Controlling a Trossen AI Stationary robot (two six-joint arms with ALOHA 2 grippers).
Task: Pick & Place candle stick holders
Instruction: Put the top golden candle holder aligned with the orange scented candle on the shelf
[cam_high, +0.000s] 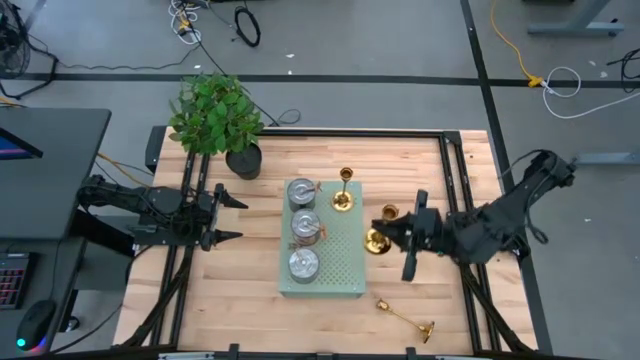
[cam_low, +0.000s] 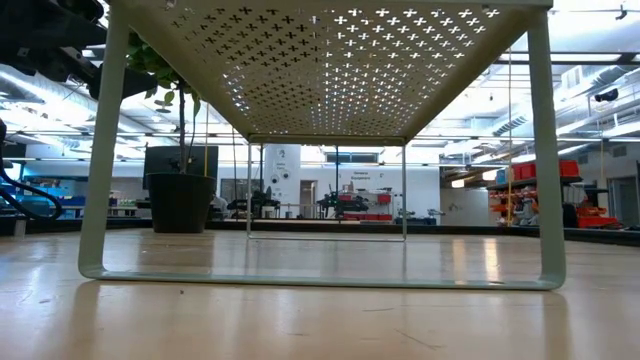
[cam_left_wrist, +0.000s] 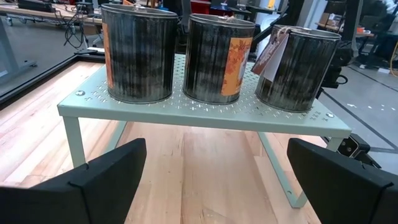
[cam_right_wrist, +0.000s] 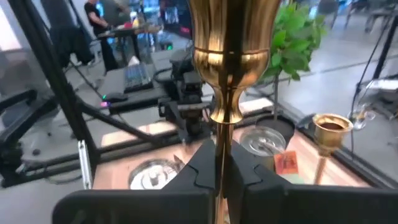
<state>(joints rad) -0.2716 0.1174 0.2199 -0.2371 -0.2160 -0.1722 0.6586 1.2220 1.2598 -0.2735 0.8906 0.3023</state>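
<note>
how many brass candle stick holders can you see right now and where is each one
3. One candle stick holder stands on the green shelf; one is gripped by the right gripper at the shelf's edge; one lies on the table.

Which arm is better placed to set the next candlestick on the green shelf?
The right. Its gripper is already shut on a candlestick beside the shelf, where one candlestick stands. The left gripper waits open and empty on the shelf's far side, facing the tins.
</note>
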